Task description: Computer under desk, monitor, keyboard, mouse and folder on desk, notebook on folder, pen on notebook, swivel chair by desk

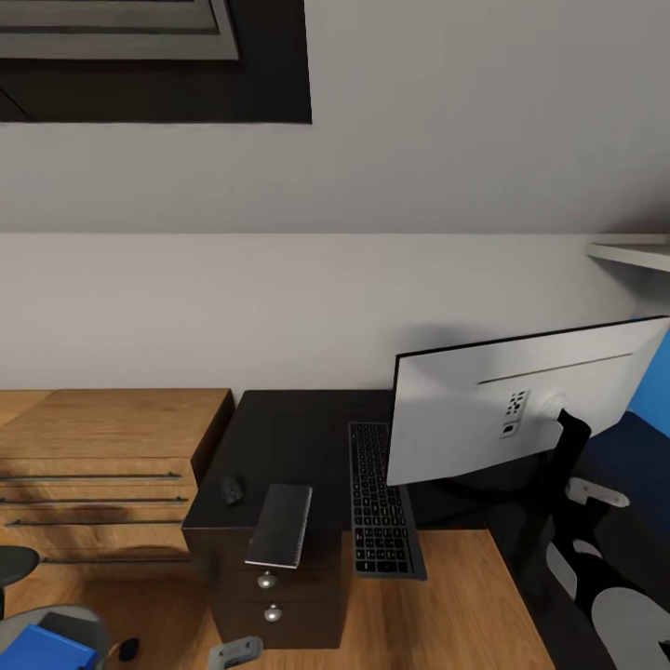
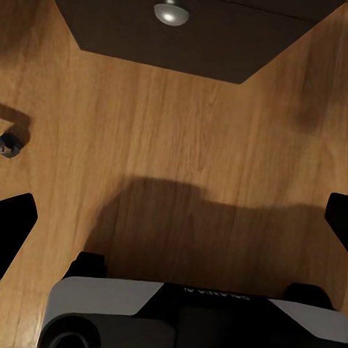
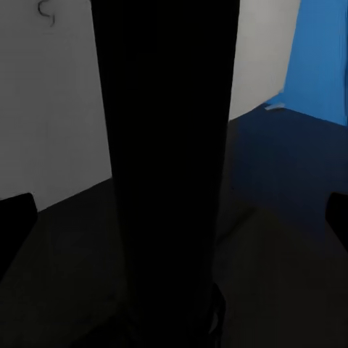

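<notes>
Our right gripper (image 3: 174,217), jaws spread wide with a black fingertip at either edge of the right wrist view, faces the black stand (image 3: 163,167) of the monitor (image 1: 521,409) at close range; nothing is clasped. The stand rises between the two open fingers, so we judge the step in hand to be seating the monitor on the desk (image 1: 298,437). Our left gripper (image 2: 174,217) hangs likewise open and empty above the wooden floor (image 2: 181,145), near the desk's drawer pedestal (image 1: 279,596) and one silver knob (image 2: 172,12).

In the head view the monitor stands with its white back to us, on the black desk top, its screen tilted. The keyboard (image 1: 381,502) lies just beside it, one end hanging past the desk's edge. A dark mouse (image 1: 233,489) rests near the desk's left end, and the grey notebook (image 1: 281,524) lies between mouse and keyboard, also overhanging. The blue folder (image 1: 42,649) sits on the swivel chair (image 1: 79,625) at the lower left corner, well apart from the desk.

Next, in our judgement, the right jaws must either close on the stand to square the screen or back away, after which the folder calls for fetching from the chair. We cannot make out the pen.
</notes>
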Motion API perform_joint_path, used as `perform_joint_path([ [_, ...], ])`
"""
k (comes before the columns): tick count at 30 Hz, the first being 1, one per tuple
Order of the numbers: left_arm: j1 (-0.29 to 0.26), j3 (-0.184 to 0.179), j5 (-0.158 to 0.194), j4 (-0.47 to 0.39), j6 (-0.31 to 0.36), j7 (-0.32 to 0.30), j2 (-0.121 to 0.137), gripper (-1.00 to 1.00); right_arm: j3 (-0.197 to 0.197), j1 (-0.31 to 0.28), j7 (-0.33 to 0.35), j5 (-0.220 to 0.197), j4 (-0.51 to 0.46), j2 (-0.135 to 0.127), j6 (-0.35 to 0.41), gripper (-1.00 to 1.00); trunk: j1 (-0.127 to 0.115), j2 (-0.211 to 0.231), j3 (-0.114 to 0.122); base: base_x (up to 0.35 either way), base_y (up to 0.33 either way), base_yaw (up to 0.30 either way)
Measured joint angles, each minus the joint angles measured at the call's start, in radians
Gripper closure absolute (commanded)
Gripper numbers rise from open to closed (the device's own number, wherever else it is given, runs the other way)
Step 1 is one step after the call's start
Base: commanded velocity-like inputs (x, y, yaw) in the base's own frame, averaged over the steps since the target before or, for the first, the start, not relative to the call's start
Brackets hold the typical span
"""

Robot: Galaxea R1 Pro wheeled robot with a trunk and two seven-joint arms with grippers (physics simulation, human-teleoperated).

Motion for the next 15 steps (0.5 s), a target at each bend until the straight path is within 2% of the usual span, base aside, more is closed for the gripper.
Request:
perform_joint_path([
  [4, 0.000, -0.012, 0.000, 0.007, 0.000, -0.001, 0.000, -1.00, 0.000, 0.001, 0.001, 0.006, 0.016, -0.001, -0.052, -1.00, 0.015, -0.028, -0.013, 0.000, 0.000, 0.000],
  [12, 0.000, -0.025, 0.000, 0.012, 0.000, 0.000, 0.001, -1.00, 0.001, 0.001, -0.001, 0.016, 0.026, 0.000, -0.072, -1.00, 0.046, -0.084, -0.038, 0.000, 0.000, 0.000],
  [15, 0.000, -0.025, 0.001, 0.016, 0.000, 0.001, 0.000, -1.00, 0.002, 0.001, -0.002, 0.031, 0.026, 0.001, -0.074, -1.00, 0.046, -0.084, -0.038, 0.000, 0.000, 0.000],
])
